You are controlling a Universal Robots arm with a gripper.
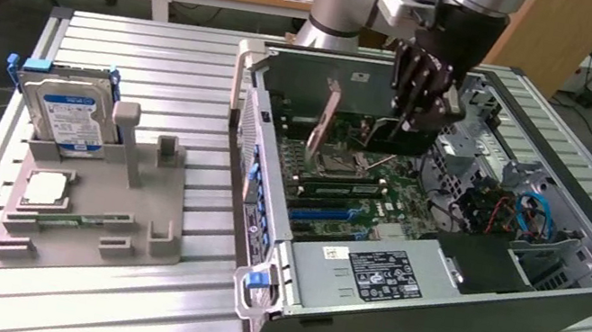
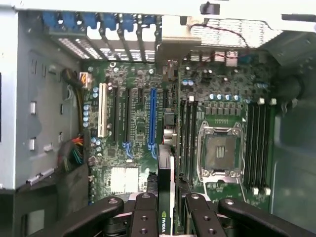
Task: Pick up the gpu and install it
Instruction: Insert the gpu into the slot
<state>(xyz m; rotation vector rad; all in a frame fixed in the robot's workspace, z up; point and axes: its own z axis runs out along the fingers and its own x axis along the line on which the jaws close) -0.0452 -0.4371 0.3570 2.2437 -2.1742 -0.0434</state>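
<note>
dark, thin board is what i hold: the gpu (image 2: 165, 197) shows edge-on in the wrist view, and my gripper (image 2: 168, 219) is closed on it, one finger (image 2: 145, 217) on each flat face near its upper edge. in the exterior view i hang in the upper middle of the frame over the open computer case (image 1: 565, 296), with the card hanging below me, above the motherboard (image 2: 133, 143) and not seated in it. a long blue slot (image 2: 152, 118) lies on that board close to the card's line. i judge the card light and stiff but fragile. its small parts and contact edge should take no squeeze, so the flat faces up high are the right hold. held so narrowly, it could tilt or slip under a sideways push. at the exterior view's left, the hard drive (image 1: 68, 112) and processor chip (image 1: 48, 188) sit in a grey holder (image 1: 137, 238), well apart from me.
</note>
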